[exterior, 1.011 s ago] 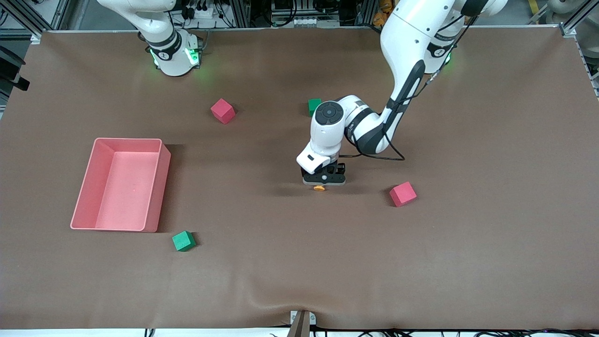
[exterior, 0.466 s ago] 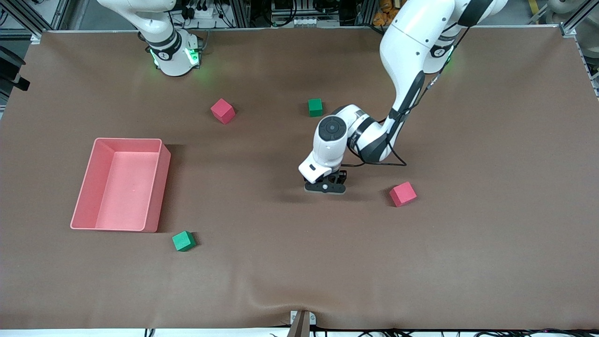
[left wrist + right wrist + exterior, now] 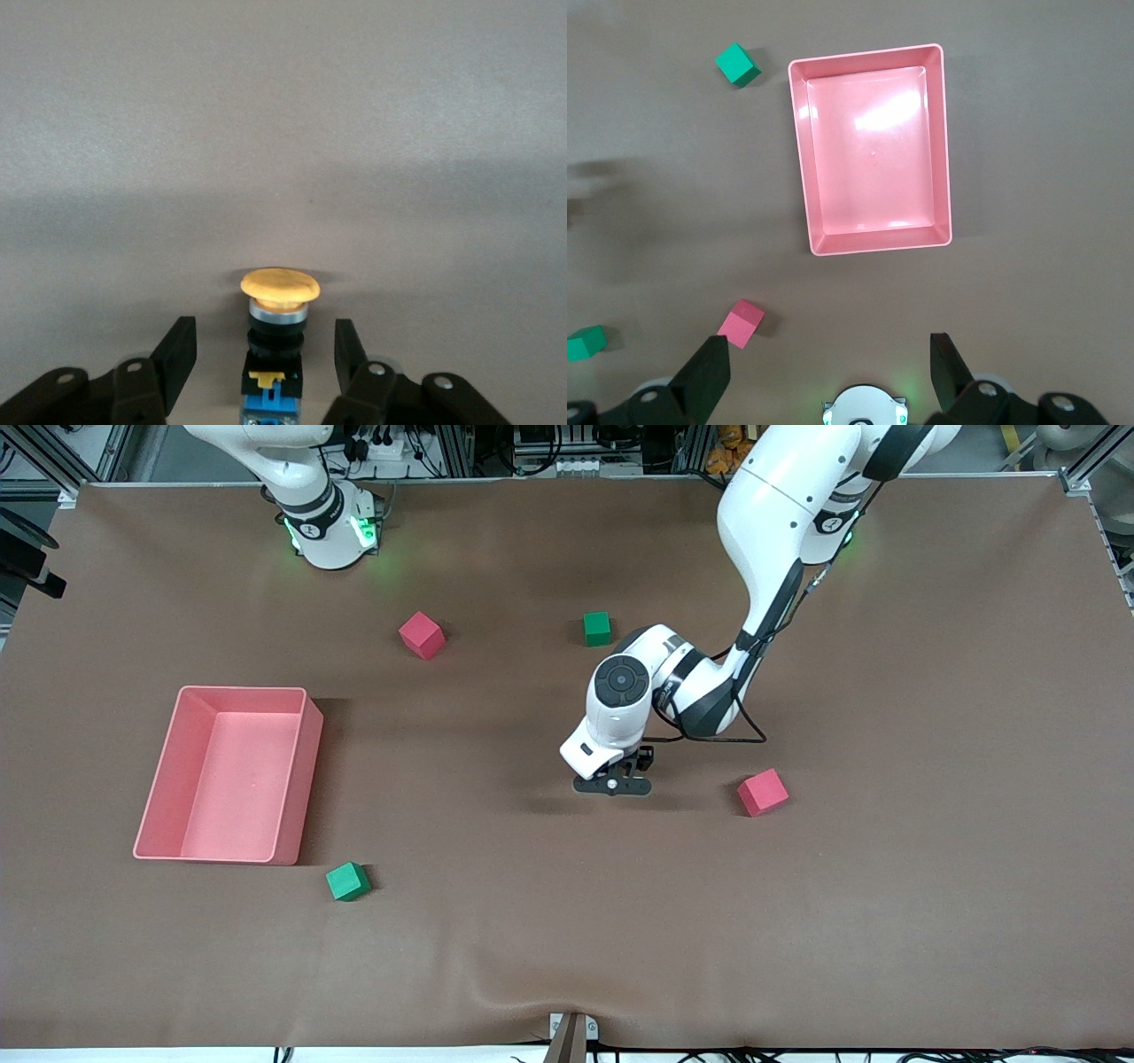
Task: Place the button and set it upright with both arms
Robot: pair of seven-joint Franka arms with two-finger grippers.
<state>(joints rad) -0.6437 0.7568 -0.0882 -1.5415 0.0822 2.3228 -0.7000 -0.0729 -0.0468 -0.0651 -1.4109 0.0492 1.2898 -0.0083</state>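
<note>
The button (image 3: 277, 328) lies on its side on the brown cloth, with an orange cap (image 3: 279, 285) and a black-and-blue body. My left gripper (image 3: 264, 347) is down at the table around it, open, one finger (image 3: 177, 350) on each side with a gap to the body. In the front view the left gripper (image 3: 611, 784) sits near the table's middle and hides the button. My right gripper (image 3: 828, 363) hangs open and empty high over its own base, and that arm (image 3: 306, 487) waits.
A pink bin (image 3: 244, 689) stands toward the right arm's end. One red cube (image 3: 763, 792) lies beside the left gripper, another (image 3: 422, 635) nearer the bases. A green cube (image 3: 597, 628) sits by the left arm's wrist, a second (image 3: 347, 881) near the bin.
The left wrist has swung over the button, so the orange cap no longer shows in the front view. Its fingers have drawn in a little. The right arm has not moved.
</note>
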